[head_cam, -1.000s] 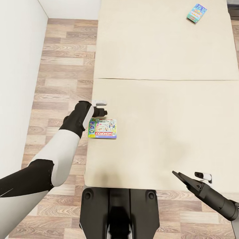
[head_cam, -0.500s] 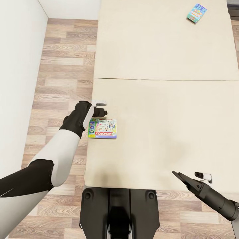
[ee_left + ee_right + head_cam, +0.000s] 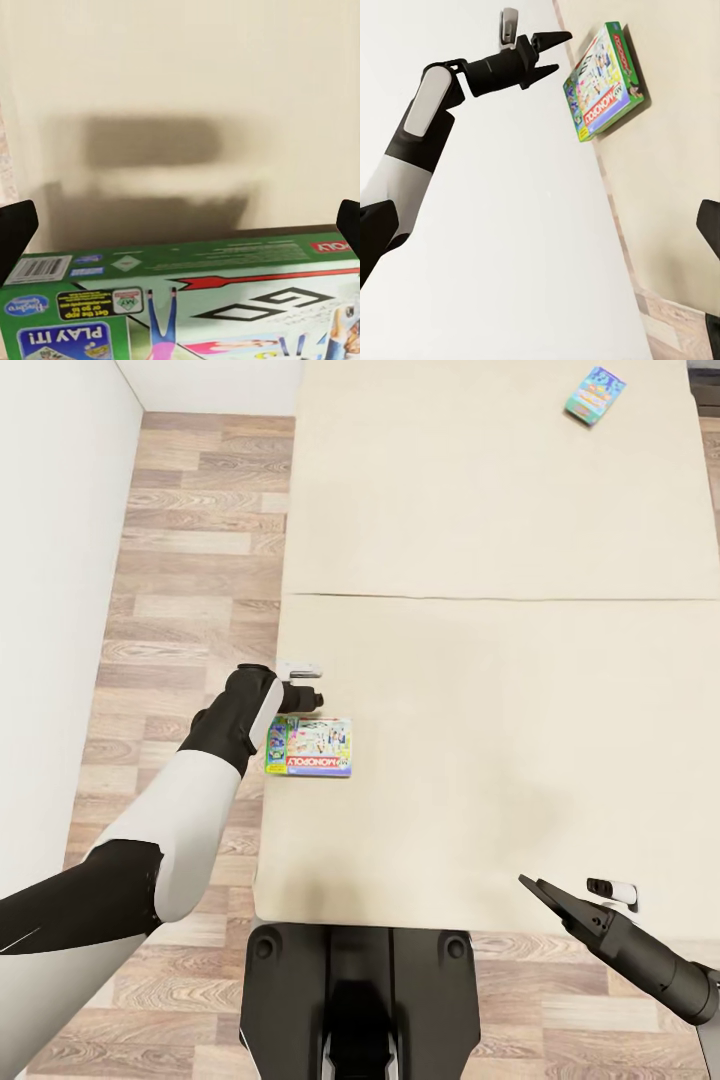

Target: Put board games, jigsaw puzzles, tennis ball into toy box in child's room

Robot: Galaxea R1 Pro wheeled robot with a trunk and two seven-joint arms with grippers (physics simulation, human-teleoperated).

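Observation:
A green Monopoly board game (image 3: pixel 308 748) lies flat near the left edge of the beige bed (image 3: pixel 500 690). My left gripper (image 3: pixel 312 700) hovers open just past the box's far edge. In the left wrist view the box (image 3: pixel 180 300) sits close below, with the dark fingertips (image 3: pixel 15 229) spread wide on either side of it. A blue board game (image 3: pixel 594 397) lies far off at the bed's back right. My right gripper (image 3: pixel 540 888) hangs open over the bed's near right corner, holding nothing. From there I see the Monopoly box (image 3: pixel 604 79) and the left gripper (image 3: pixel 562 51). The table, toy box, puzzles and tennis ball are out of view.
Wood-plank floor (image 3: pixel 190 560) runs along the bed's left side, bounded by a white wall (image 3: pixel 50 560). My base (image 3: pixel 360 980) stands against the bed's near edge. A seam (image 3: pixel 500 598) splits the mattress in two.

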